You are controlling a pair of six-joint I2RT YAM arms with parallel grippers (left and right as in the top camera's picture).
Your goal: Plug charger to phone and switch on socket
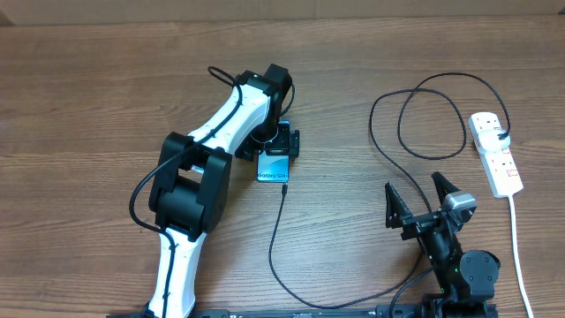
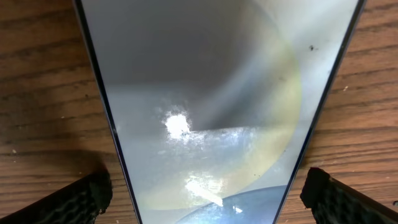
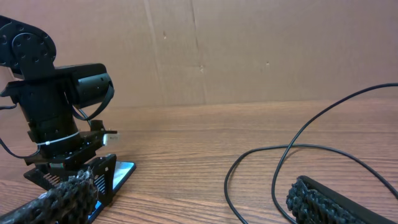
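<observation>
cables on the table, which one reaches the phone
The thin black charger: its tip comes right up to the phone, at its near edge. The thicker white cord only runs from the socket to the bottom of the overhead view.

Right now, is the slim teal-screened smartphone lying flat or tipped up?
Flat: the smartphone lies screen-up on the wooden table, its dark text facing the overhead camera.

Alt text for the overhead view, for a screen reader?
The open left tool straddles a phone with a lit blue screen on a wooden table. A thin black charger cable runs from the phone's near edge and loops right to a white socket strip. The right tool sits open and empty near the front edge.
</observation>
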